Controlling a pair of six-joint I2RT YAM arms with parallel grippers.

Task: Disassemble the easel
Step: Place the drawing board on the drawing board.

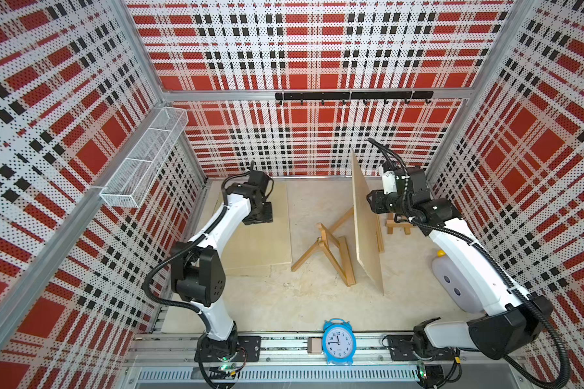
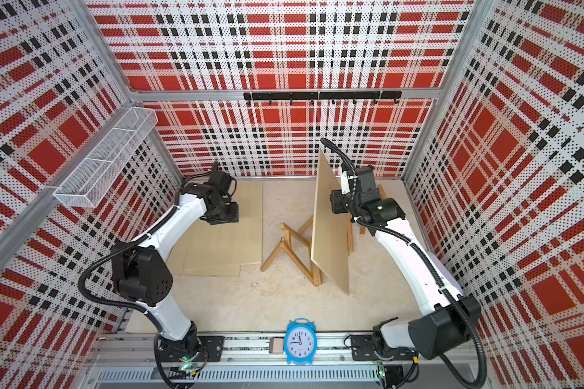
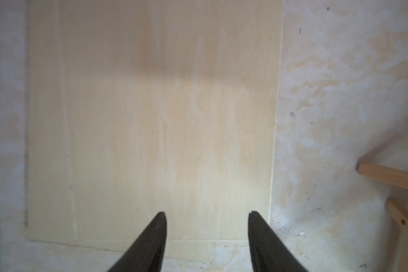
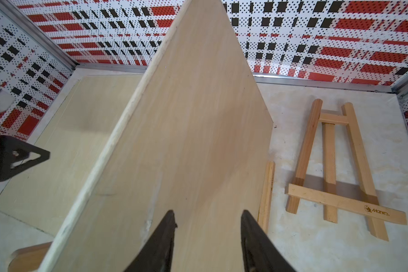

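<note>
— Our left gripper (image 3: 207,213) hangs open and empty, wrist bent down over the flat board (image 3: 151,129).
— Mid-table (image 1: 300,296), the easel (image 1: 347,262) props the upright board (image 1: 367,229). Our right gripper (image 4: 207,212), wrist turned sideways, faces it with jaws apart, holding nothing. We should pinch an edge and lift straight.

Mottled tabletop (image 1: 300,303) bears stacked flat boards (image 1: 267,242), large easel (image 1: 346,261), small easel (image 4: 329,164).
</note>
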